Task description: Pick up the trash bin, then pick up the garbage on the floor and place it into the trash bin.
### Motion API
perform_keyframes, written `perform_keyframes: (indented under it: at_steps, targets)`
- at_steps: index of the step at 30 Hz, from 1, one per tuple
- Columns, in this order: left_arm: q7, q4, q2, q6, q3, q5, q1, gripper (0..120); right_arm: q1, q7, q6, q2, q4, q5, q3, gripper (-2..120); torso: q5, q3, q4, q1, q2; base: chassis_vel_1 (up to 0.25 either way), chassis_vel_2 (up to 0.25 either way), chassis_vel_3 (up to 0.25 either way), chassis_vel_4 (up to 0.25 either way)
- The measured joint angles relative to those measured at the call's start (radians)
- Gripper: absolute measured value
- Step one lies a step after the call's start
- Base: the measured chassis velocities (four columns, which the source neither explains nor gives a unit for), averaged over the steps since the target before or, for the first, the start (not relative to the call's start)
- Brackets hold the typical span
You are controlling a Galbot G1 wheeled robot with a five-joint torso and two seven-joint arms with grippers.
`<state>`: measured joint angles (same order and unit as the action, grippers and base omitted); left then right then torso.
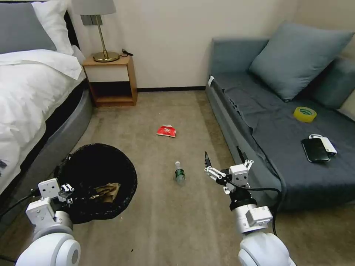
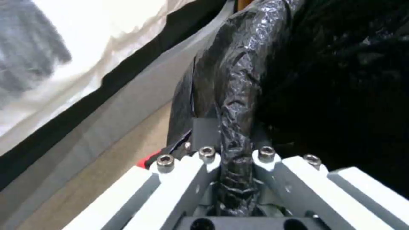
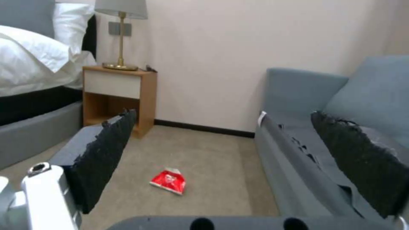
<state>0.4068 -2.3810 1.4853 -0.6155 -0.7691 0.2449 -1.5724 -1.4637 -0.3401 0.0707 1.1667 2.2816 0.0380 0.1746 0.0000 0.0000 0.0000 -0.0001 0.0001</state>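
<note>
Black-lined trash bin (image 1: 97, 181) rim pinched by left tool (image 2: 236, 159); right tool (image 3: 221, 159) wide open, empty, to the right of bottle (image 1: 179, 173).

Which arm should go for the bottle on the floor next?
Probably the right. The right gripper is open and empty just beside the bottle, while the left gripper is clamped on the trash bin rim.

floor: beige carpet (image 1: 162, 225) | wall: cream | bed (image 1: 26, 85) | nightstand (image 1: 111, 79) (1 lamp (image 1: 98, 29)) | grey sofa (image 1: 281, 122)
</note>
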Motion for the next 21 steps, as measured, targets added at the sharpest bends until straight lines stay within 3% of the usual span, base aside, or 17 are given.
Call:
perform_keyframes:
  at_steps: [21]
  targets:
    - [-0.005, -0.016, -0.007, -0.005, -0.036, 0.006, 0.002, 2, 0.070, 0.007, 0.031, -0.072, -0.053, 0.069, -0.049, 100, 0.0000, 0.000, 0.0000, 0.000, 0.000, -0.141, 0.137, 0.136, -0.132]
